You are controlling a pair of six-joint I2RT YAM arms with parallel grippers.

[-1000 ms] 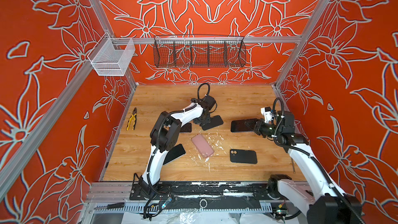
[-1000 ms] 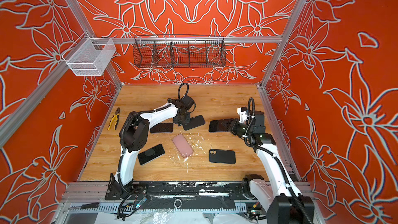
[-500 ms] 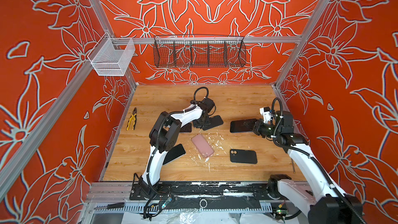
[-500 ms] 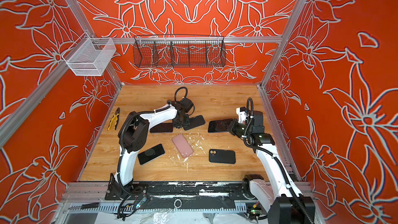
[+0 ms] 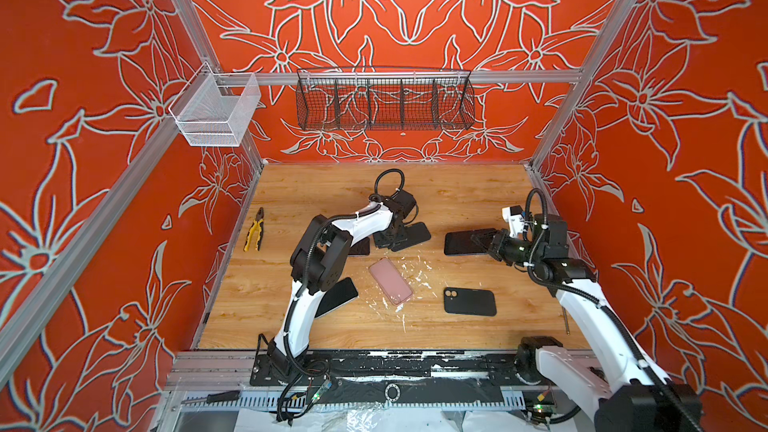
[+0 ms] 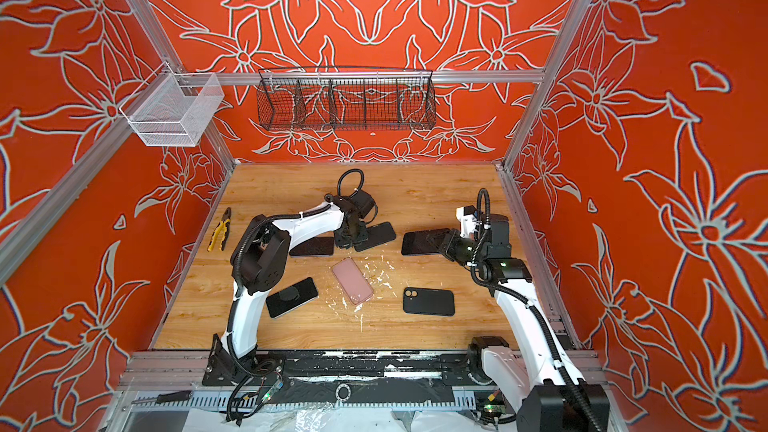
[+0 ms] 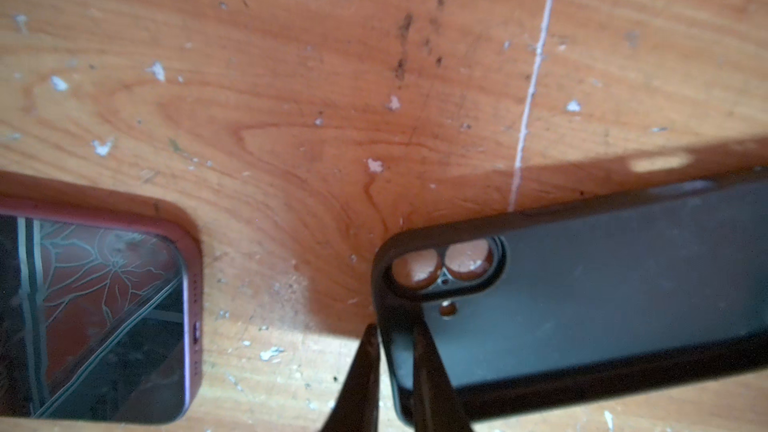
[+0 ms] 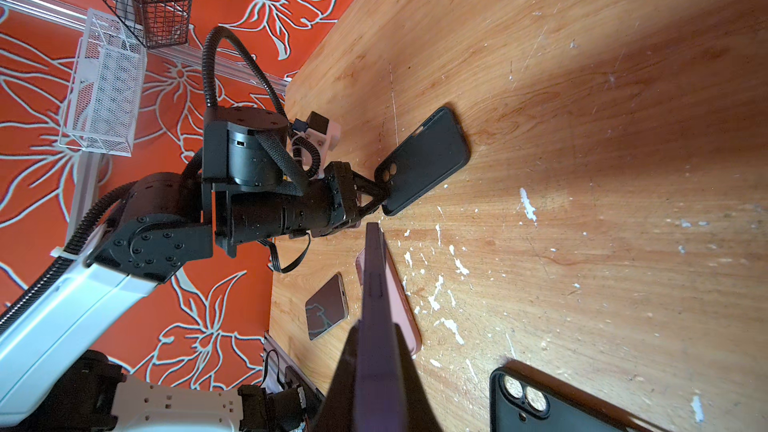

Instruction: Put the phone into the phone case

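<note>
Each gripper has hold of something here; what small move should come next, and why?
Probably the right gripper should carry its phone across toward the empty black case and line it up above it. The right gripper is shut on the phone, apart from the case, while the left gripper pinches the case's rim beside the camera cutout, on the table.

**What lies where on the tabletop (image 5: 457, 189)**

Pliers (image 5: 254, 234) lie at the tabletop's left edge. A case (image 5: 411, 235) sits mid-back, a phone (image 5: 465, 241) to its right. A second case (image 5: 469, 302) lies front right, a second phone (image 6: 291, 297) front left.
</note>
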